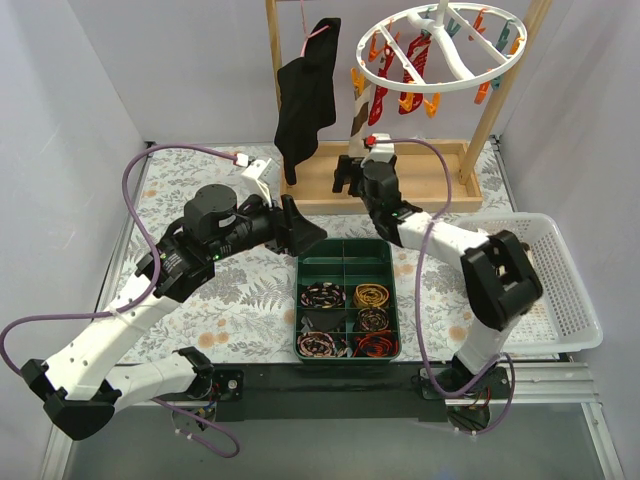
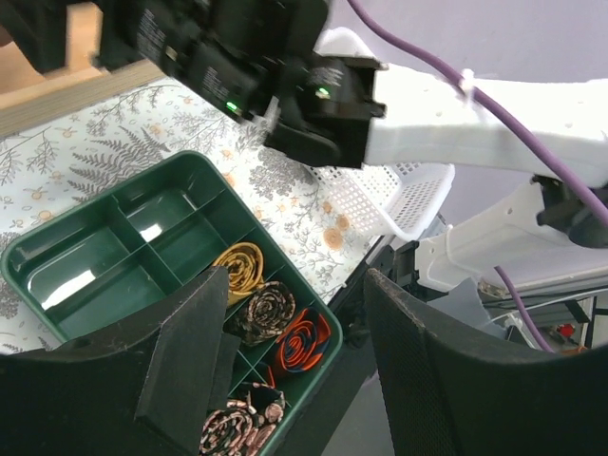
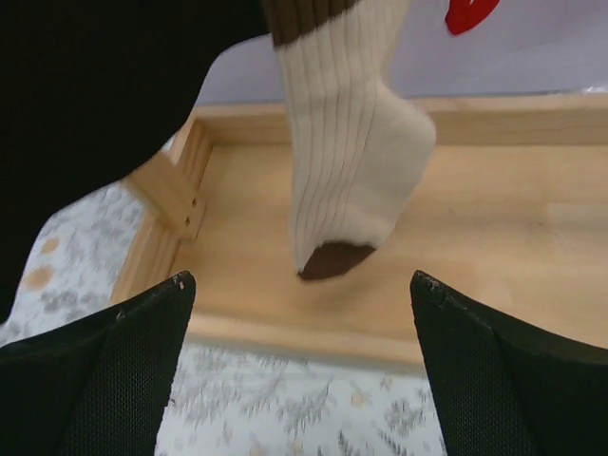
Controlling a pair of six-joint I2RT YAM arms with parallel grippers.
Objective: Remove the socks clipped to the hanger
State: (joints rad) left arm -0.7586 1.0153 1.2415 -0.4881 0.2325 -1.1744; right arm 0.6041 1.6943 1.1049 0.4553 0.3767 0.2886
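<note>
Right end effector [image 3: 302, 285] stands open, facing the hanging beige ribbed sock [image 3: 351, 161] mid-frame. Left end effector [image 2: 294, 280] is open above the divided green tray [image 2: 57, 275].

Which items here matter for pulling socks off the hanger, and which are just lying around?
Job: ring hanger, red socks, beige sock, right gripper open, facing it.
Lying about: black garment, green tray, white basket, wooden frame.

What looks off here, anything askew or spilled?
Nothing spilled or damaged. One oddity: the black garment looks lopsided, bunched mostly to one side of its pink hanger. Socks hang normally from the ring hanger.
</note>
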